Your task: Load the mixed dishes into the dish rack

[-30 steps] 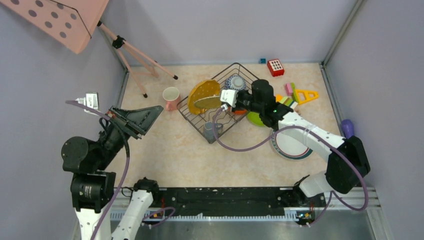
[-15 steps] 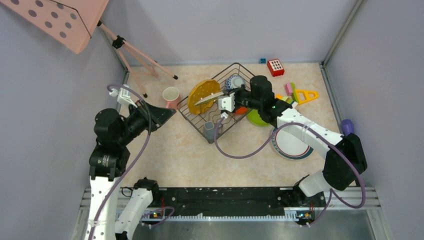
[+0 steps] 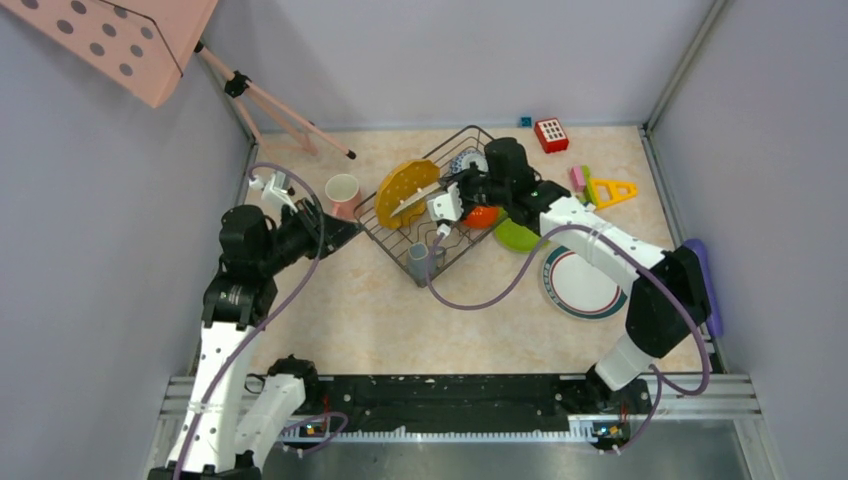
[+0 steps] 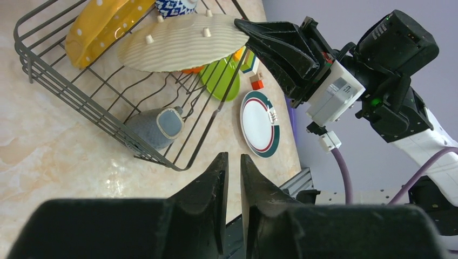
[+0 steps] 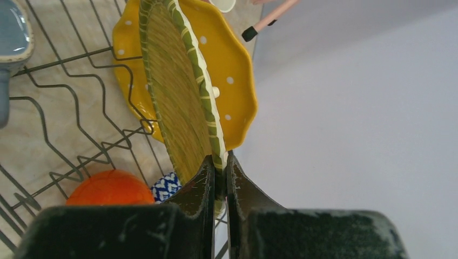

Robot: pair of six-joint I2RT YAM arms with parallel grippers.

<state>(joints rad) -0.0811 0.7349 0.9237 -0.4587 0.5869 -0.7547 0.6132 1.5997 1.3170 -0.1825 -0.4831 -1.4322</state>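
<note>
Left pincer [image 4: 233, 157] has swung in from the left wall over the past second. It now points at the rack [image 4: 70, 91] from the left, near the pink mug [image 3: 342, 190] that stands on the table just left of the rack. Its fingers sit a narrow slit apart with nothing between them. Inside the rack, a dotted yellow plate [image 3: 405, 178] leans on edge along the far-left side, and a grey mug [image 3: 420, 262] lies at the near corner. Just right of the dotted plate, the right pincer [image 5: 219, 162] is clamped on the rim of a ribbed plate [image 5: 178, 108] with a green-striped edge. In that same second it has carried this plate leftward, deeper into the rack, and tipped it more on edge, so it hangs close beside the dotted plate above the wavy wires. Whether its lower edge rests on a wire yet I cannot tell. My reading is that a 2nd plate is about to be slotted while the left arm lines up for the pink mug. A patterned bowl [image 3: 465, 160] sits in the rack's far corner. An orange bowl [image 3: 483, 216] is at the rack's right edge, inside or outside I cannot tell. Farther right, a lime plate [image 3: 515, 236] and a white plate [image 3: 580, 285] lie on the table, so at least 3 dishes remain outside.
</note>
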